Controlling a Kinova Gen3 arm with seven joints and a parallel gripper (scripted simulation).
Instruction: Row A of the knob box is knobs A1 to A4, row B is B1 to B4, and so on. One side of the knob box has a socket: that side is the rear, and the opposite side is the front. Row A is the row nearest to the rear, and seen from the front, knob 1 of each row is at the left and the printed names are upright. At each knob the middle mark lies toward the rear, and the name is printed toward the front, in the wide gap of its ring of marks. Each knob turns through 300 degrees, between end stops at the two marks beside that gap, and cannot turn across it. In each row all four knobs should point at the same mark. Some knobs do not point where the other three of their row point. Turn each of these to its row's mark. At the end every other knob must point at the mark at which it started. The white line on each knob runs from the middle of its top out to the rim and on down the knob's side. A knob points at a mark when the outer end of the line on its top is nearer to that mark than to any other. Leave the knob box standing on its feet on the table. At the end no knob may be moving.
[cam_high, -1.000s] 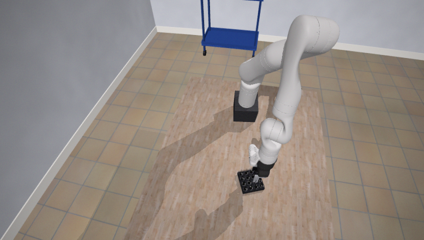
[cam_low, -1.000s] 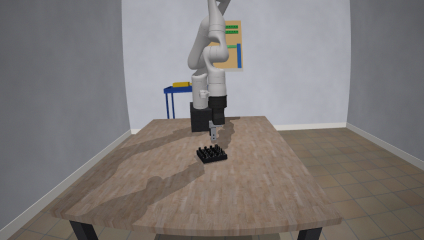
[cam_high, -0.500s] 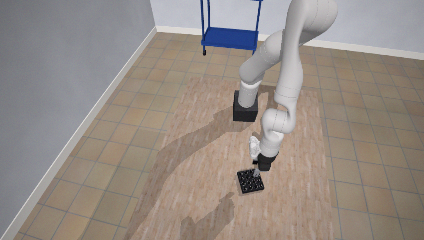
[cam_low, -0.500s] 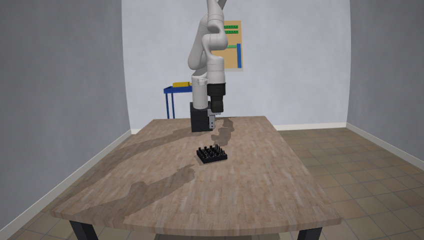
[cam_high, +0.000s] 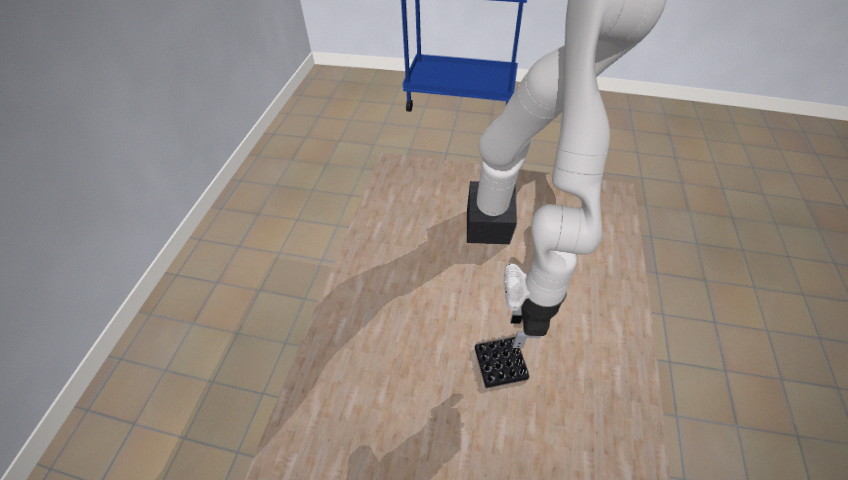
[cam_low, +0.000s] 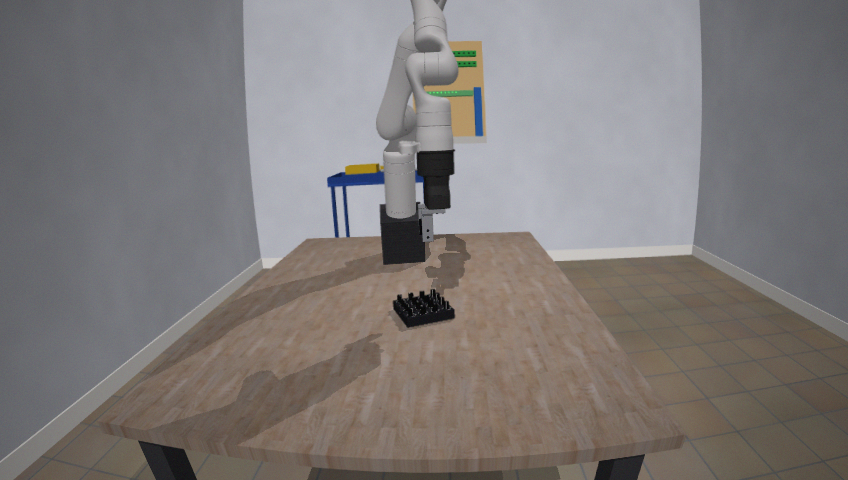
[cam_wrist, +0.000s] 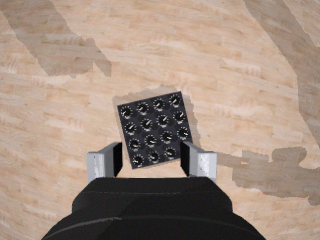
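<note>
A: Item 1, the box (cam_high: 507, 383) (cam_low: 429, 320) (cam_wrist: 136, 118). Where, and how set?
B: On the table (cam_high: 416, 356) (cam_low: 505, 368) (cam_wrist: 60, 125), flat, knobs (cam_high: 498, 364) (cam_low: 421, 293) (cam_wrist: 163, 120) up. Probably on its feet, though these are not visible. Upright suits the work: every knob top is within reach from above. Sits askew in the wrist view; socket not made out.
A: Odd knobs?
B: Cannot tell. Lines and names too small to compare row by row.
A: Gripper (cam_high: 517, 333) (cam_low: 424, 235) (cam_wrist: 151, 154)?
B: Fingers wide apart, nothing between them. Raised above the box, pointing down, touching no knob. Judgement: height gives the camera fifteen of the sixteen knobs and spares their settings from a stray knock.
A: Next move, in your estimate?
B: Read the marks, line up over one odd knob, descend straight. Neighbours stand close; fully spread fingers could brush them, so a narrower opening may serve.
A: Further out?
B: Arm (cam_high: 580, 130) (cam_low: 437, 113) reaches over from its black base (cam_high: 490, 231) (cam_low: 403, 243), which lifts its foot off the table. Cart (cam_high: 461, 77) (cam_low: 357, 180) stands behind, uninvolved.
</note>
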